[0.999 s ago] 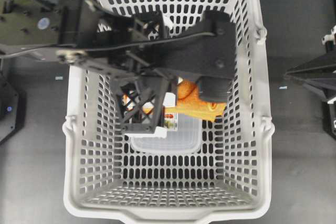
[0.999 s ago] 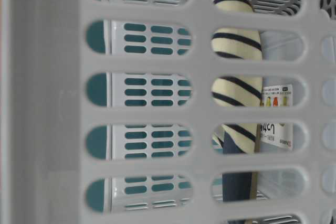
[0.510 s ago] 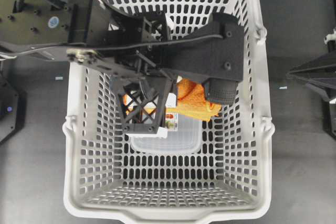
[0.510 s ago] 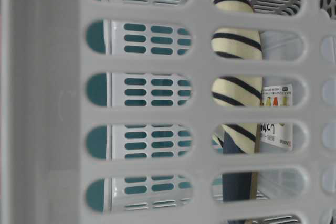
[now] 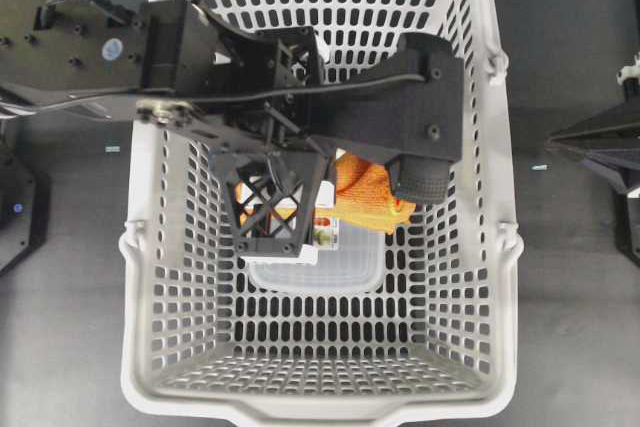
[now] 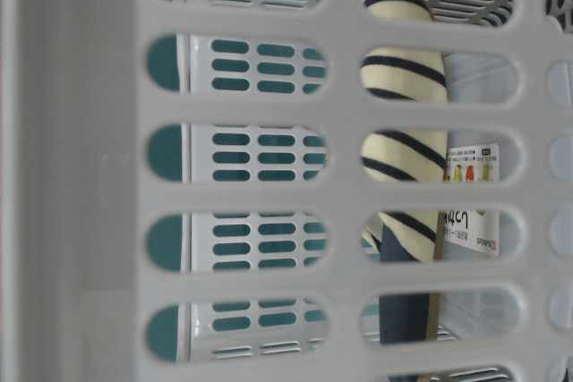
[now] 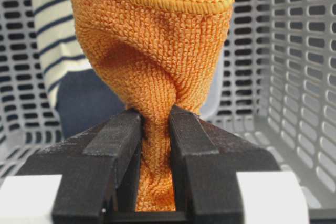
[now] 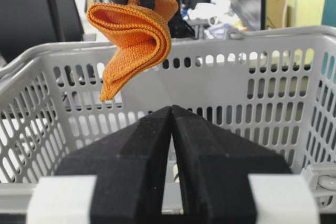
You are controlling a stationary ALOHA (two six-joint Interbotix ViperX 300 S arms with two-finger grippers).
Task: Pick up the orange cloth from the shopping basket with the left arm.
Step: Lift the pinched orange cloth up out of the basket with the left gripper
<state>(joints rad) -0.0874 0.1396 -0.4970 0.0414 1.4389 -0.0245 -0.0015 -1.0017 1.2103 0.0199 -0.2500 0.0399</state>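
The left arm's jaws [image 7: 156,171] clench the orange cloth [image 7: 152,72], which hangs near the basket [image 8: 252,98] rim. The pickup looks nearly done; the right arm's jaws [image 8: 172,145] are closed, empty.

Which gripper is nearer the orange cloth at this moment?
Left. The left gripper is clamped on the orange cloth, holding it at about rim level of the shopping basket. The right gripper sits shut outside the basket, apart from the cloth.
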